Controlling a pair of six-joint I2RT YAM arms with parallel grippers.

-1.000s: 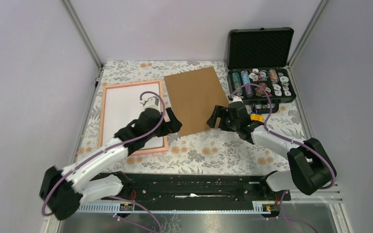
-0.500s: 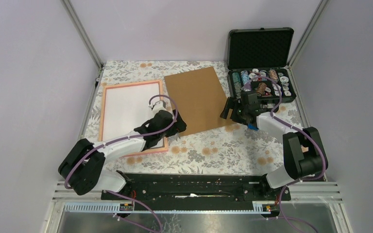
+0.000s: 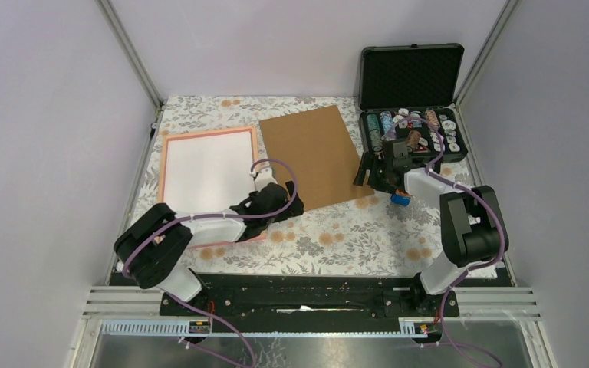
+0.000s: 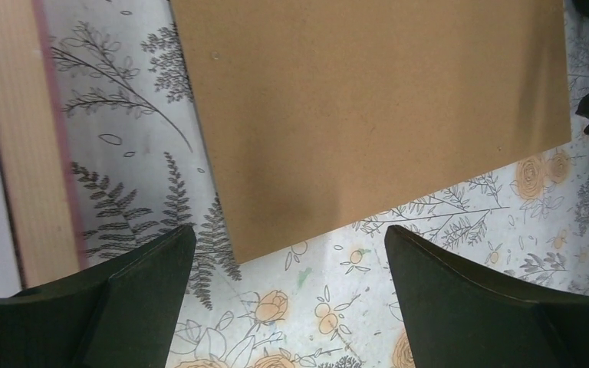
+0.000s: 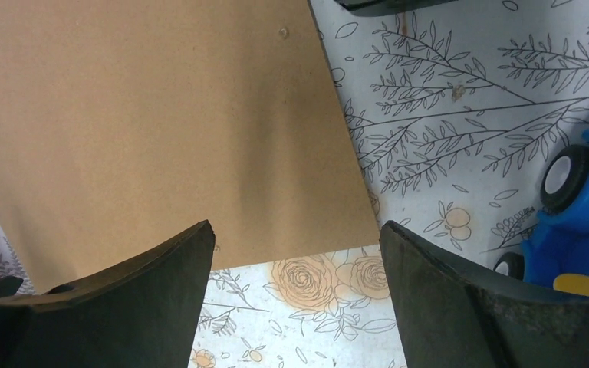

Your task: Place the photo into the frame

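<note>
Top external view: the brown board (image 3: 310, 157) lies flat and slightly turned on the floral cloth (image 3: 337, 238). Just left of the board, and apart from it, lies the frame (image 3: 207, 180), its salmon border around a plain white sheet. That sheet looks like the photo (image 3: 203, 169) lying white back up, though no printed side shows to confirm it. The left arm hides the frame's corner nearest the board.

The left gripper (image 3: 287, 205) hangs over the board's near left corner. In the left wrist view its jaws (image 4: 287, 253) are spread wide with nothing between them. Below them are that corner of the board (image 4: 368, 115), a strip of bare cloth, and the frame's edge (image 4: 34, 153), which is cut off at the left.

The right gripper (image 3: 364, 170) hangs at the board's right edge. Its jaws (image 5: 295, 238) also stand well apart and empty, above the board's (image 5: 153, 130) near right corner.

A blue toy car (image 3: 400, 199) sits right of the board, cut off at the edge of the right wrist view (image 5: 575, 215). Beyond it an open black case (image 3: 410, 100) holds small round items too small to identify.
</note>
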